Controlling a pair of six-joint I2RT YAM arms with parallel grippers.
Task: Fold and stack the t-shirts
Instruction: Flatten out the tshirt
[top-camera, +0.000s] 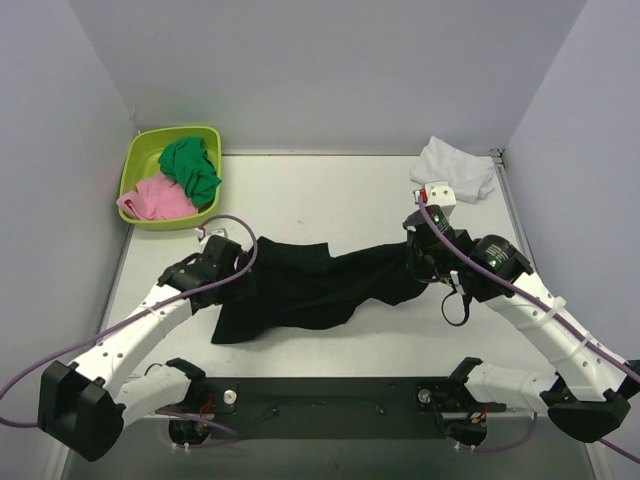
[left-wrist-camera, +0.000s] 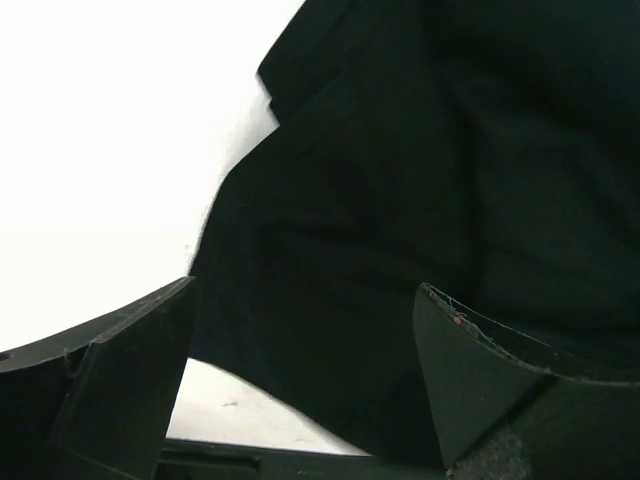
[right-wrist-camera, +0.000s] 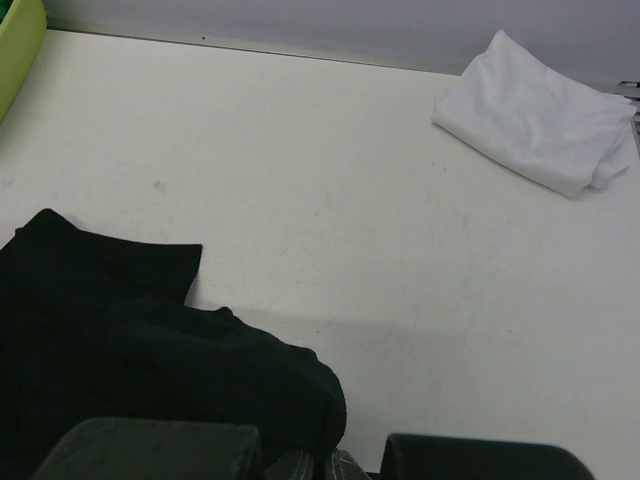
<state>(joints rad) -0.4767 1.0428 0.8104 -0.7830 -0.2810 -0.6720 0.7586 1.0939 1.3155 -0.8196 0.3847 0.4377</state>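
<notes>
Black t-shirt (top-camera: 300, 285) lies crumpled on the table (top-camera: 330, 190), long axis running left to right between the arms. Right gripper (right-wrist-camera: 322, 458) is clenched on its bunched right end. Left gripper (left-wrist-camera: 305, 310) is spread wide, holding nothing, just over the shirt's left end (so the left arm is nearer for the next grab). White t-shirt (top-camera: 455, 168) sits folded at the far right corner.

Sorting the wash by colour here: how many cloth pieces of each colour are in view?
1 black t-shirt
1 white t-shirt
1 green cloth, in the lime-green tub
1 pink cloth, in the same tub
Total: 4
</notes>
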